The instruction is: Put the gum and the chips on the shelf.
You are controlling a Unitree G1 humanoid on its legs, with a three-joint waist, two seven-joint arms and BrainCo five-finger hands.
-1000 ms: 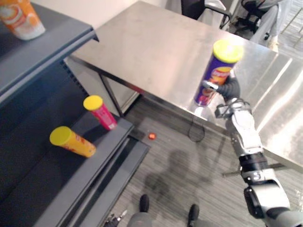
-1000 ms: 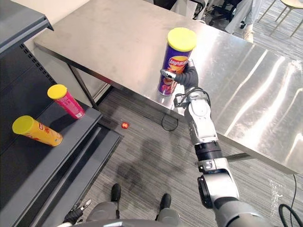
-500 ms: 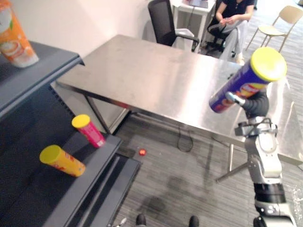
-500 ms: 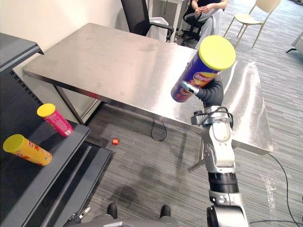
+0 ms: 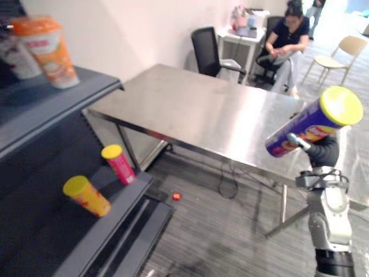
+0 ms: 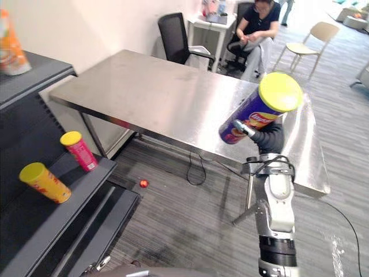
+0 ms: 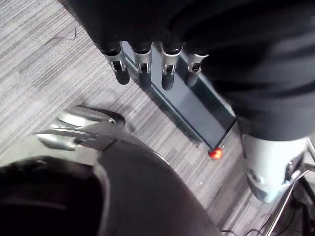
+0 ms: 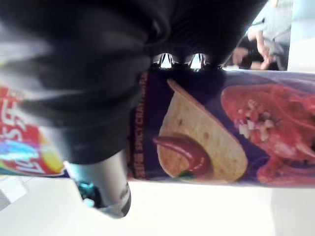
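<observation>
My right hand [image 6: 270, 138] is shut on the chips can [image 6: 259, 109], a purple tube with a yellow lid. The can is tilted, lid up and to the right, and held in the air above the near edge of the steel table [image 5: 202, 109]. Up close in the right wrist view the chips can [image 8: 221, 128] lies across my right hand [image 8: 88, 73]. The dark grey shelf [image 5: 124, 199] stands at the left. My left hand [image 7: 142, 59] hangs low over the floor with straight fingers, holding nothing.
On the lower shelf board a yellow can [image 5: 86, 196] and a pink can [image 5: 118, 163] stand tilted. An orange cup [image 5: 49, 49] is on the upper board. A small red thing [image 5: 176, 196] lies on the floor by the shelf's base. Behind the table are a black chair [image 5: 207, 49] and a seated person [image 5: 288, 34].
My right hand has lifted the chips can off the table and tipped it over to the right. The camera has risen, so the whole scene has shifted.
</observation>
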